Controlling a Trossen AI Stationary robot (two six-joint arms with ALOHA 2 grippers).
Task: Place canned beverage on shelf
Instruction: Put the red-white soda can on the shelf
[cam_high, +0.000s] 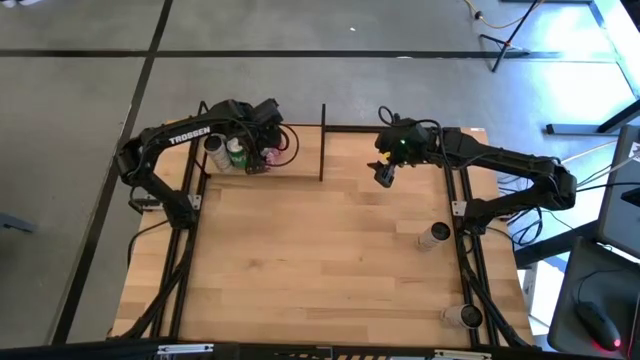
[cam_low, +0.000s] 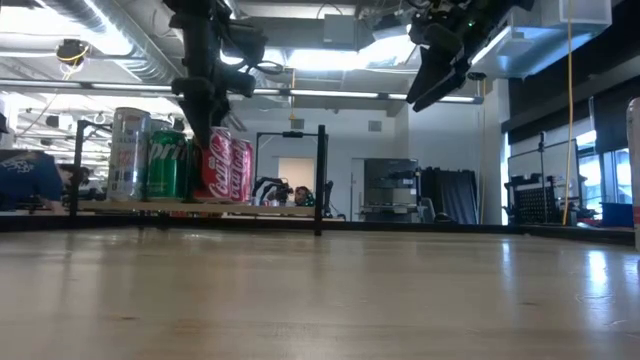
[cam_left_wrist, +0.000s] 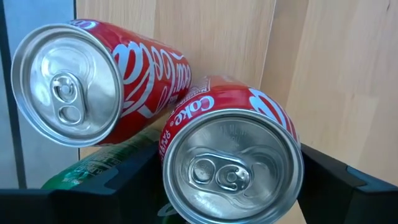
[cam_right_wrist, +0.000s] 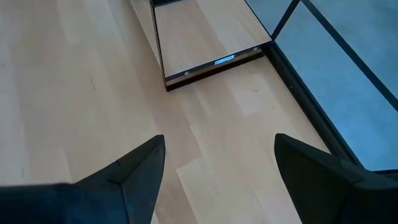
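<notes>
The shelf (cam_high: 300, 150), a light-wood board in black rods, stands at the table's far left. It also shows in the low view (cam_low: 270, 209) and the right wrist view (cam_right_wrist: 205, 37). On it stand a silver can (cam_low: 128, 152), a green can (cam_low: 165, 160) and two red cola cans (cam_low: 240, 168). My left gripper (cam_high: 264, 152) reaches down over the shelf and is shut on the nearer red can (cam_left_wrist: 233, 168). My right gripper (cam_high: 385, 174) hangs open and empty above the table, right of the shelf. My left gripper has the red can between its two fingers (cam_left_wrist: 118, 183), one on each opposite side of the can's wall (cam_left_wrist: 180, 124), close below the top rim. The fingers come from above, pointing down. The can stands upright, with its bottom (cam_low: 218, 198) on the shelf board.
Two silver cans are on the table's right side, one (cam_high: 435, 236) mid-right and one (cam_high: 468, 316) near the front right corner. Another can shows at the low view's right edge (cam_low: 633, 170). The shelf's right third is bare board.
</notes>
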